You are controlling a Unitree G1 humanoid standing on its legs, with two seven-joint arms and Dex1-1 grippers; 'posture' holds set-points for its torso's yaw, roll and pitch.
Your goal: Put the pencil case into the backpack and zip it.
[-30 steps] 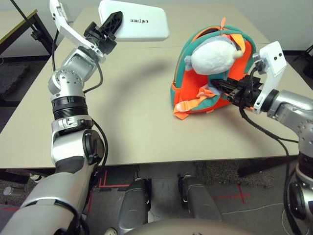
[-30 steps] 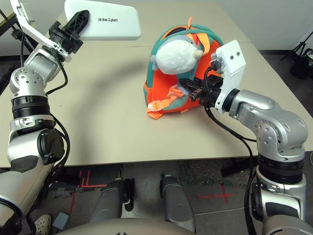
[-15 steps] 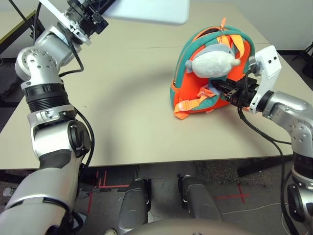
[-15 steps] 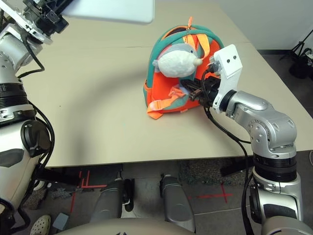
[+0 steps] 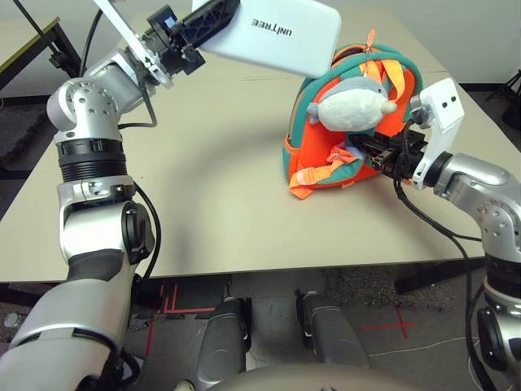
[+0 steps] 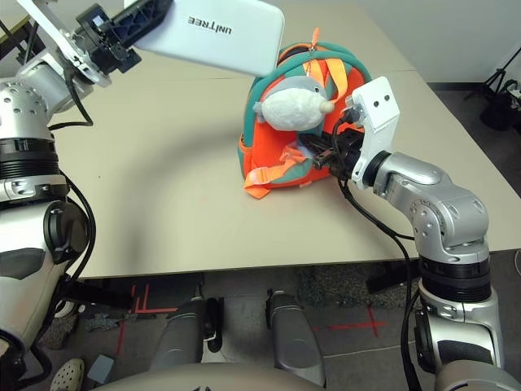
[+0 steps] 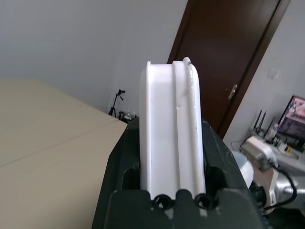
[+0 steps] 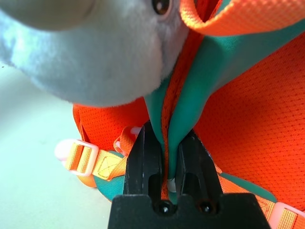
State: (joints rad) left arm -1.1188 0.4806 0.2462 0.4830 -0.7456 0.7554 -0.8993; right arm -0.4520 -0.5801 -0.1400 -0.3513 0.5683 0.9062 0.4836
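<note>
A bare beige desk [image 5: 212,187] fills the room's middle, a dark door and pale wall behind it in the left wrist view, and on the desk's right half the backpack [image 5: 326,138] stands upright, orange with teal trim, its grey-white plush shark [image 5: 350,104] hanging across the front. The left arm has swung the pencil case [image 5: 277,34] in from the far left of the desk, where it was a second ago, so that the case's free end now hangs in the air just over the backpack's top edge, tilted down toward it. The left claw [image 5: 199,24] is clenched on the case's other end; the left wrist view shows the white case edge-on between the black fingers [image 7: 121,171]. The right claw [image 8: 167,162] has not shifted: it stays clamped on a fold of teal and orange trim at the backpack's side, steadying the bag. That shift suggests the carry is nearly over and insertion comes next, though whether the opening under the case gapes wide enough cannot be told from here; zipping is not yet begun
</note>
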